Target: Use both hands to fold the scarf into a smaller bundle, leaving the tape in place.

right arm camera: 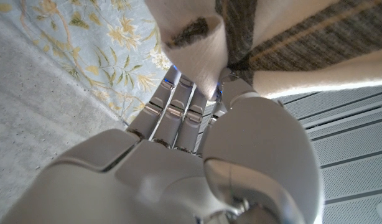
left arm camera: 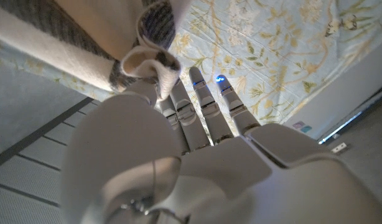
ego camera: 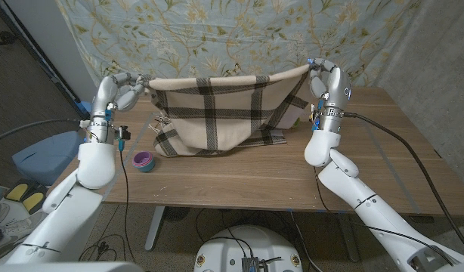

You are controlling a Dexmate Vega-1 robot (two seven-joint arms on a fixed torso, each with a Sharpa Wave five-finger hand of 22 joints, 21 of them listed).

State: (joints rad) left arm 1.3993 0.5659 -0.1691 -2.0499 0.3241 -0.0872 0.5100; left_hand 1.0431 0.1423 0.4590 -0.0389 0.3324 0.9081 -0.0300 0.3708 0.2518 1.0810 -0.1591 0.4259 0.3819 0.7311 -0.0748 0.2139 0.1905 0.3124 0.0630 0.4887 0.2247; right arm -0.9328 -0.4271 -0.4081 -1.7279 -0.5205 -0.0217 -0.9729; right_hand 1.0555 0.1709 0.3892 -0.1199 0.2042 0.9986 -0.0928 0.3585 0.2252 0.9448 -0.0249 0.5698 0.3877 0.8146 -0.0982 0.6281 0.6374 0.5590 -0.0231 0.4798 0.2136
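At about nine o'clock on the wooden bench (ego camera: 239,181), the left robot hand (ego camera: 120,92) is raised above the surface and pinches one upper corner of the cream wool scarf with dark brown plaid stripes (ego camera: 217,113). The left wrist view shows that corner bunched between the thumb and the fingers (left arm camera: 200,93), whose other tips reach up past the cloth toward the floral backdrop curtain (ego camera: 239,34).

Just below that hand, near the bench's eight o'clock edge, a small purple roll of tape with a teal rim (ego camera: 144,161) sits on the wood, apart from the scarf.

The scarf hangs stretched between the two hands across the middle of the bench, its top edge sagging slightly at twelve o'clock and its lower part draped and resting on the wood, with a folded dark-striped edge lying toward three o'clock.

At about two o'clock, the right robot hand (ego camera: 326,81) is raised too and clamps the other upper corner. In the right wrist view the cream corner is squeezed between thumb and fingers (right arm camera: 172,112).
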